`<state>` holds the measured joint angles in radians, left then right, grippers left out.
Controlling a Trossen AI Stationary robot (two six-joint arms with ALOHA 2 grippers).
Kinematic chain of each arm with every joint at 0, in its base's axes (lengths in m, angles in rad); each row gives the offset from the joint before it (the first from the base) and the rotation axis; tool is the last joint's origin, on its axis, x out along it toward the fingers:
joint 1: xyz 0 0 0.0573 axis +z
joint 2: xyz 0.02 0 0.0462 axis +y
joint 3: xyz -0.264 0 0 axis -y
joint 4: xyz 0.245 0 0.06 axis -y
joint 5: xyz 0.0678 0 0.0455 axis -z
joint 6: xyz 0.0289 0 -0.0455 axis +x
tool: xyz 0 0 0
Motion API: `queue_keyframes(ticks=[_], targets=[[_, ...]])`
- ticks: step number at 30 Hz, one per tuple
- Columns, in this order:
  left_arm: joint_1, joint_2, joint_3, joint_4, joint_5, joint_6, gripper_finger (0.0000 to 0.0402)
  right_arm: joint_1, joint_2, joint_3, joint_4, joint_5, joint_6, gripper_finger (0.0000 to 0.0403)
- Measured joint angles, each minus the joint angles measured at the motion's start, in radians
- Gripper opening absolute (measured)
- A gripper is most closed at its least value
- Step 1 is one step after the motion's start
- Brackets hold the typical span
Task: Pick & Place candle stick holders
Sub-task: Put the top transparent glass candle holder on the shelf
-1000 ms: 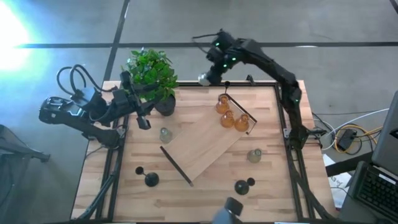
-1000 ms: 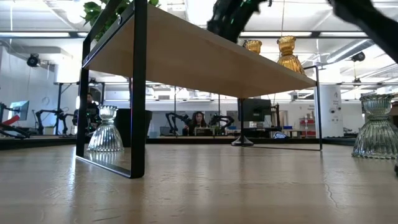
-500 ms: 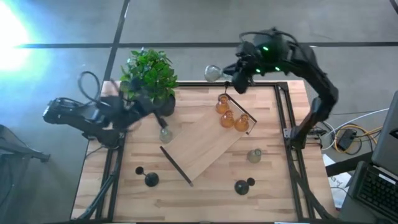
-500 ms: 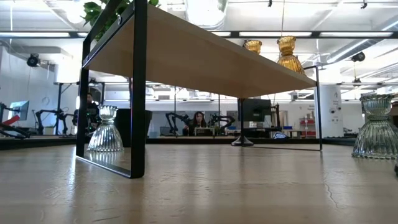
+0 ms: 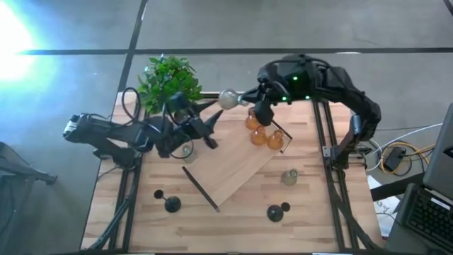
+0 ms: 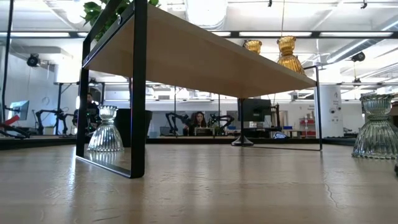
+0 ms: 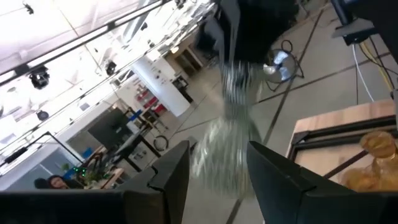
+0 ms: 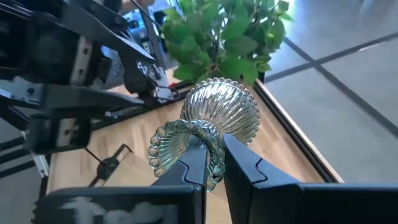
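While the right claw (image 8: pixel 213 163) held a pale green-grey holder (image 5: pixel 228 98) clamped by its neck, carried on its side above the far edge of the tabletop (image 5: pixel 233 212), the left claw (image 5: pixel 212 129) faced it, fingers apart with nothing between them yet. Looked like a handover step: left wrist view had the ribbed glass just ahead of its open fingers (image 7: pixel 273 180).

Elsewhere: three amber holders (image 5: pixel 257 129) sat on the raised wooden shelf (image 5: pixel 230 166), one pale holder (image 5: pixel 187 151) by the shelf's left edge under the left arm, another pale one (image 5: pixel 289 177) on the right of the tabletop, black holders (image 5: pixel 172 205) along the near side. Potted plant (image 5: pixel 168 81) stood at the far left.

Next move, my read: left claw needs to line up on the glass body, close, then the right lets go. Ribbed glass is slick, so release only after a firm grip.
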<state>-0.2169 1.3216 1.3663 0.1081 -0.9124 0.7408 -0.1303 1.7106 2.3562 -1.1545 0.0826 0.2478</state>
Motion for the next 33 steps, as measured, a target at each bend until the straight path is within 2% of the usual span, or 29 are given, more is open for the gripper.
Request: queue_keyframes(ticks=[10, 13, 22, 33], targets=[[0.001, 0.076, 0.104, -0.105, 0.038, 0.003, 0.0163, 0.002, 0.025, 0.0, 0.058, -0.013, -0.007, 0.0019], [0.005, 0.089, 0.119, -0.104, 0.035, 0.018, 0.0163, 0.002, 0.025, 0.0, 0.073, -0.05, -0.006, 0.0019], [0.037, 0.093, 0.121, -0.107, 0.025, 0.01, 0.0163, 0.02, 0.026, 0.0, 0.082, -0.058, 0.012, 0.0019], [0.064, 0.094, 0.121, -0.106, 0.093, -0.015, 0.0163, 0.023, 0.027, -0.001, 0.089, -0.087, 0.021, 0.0019]])
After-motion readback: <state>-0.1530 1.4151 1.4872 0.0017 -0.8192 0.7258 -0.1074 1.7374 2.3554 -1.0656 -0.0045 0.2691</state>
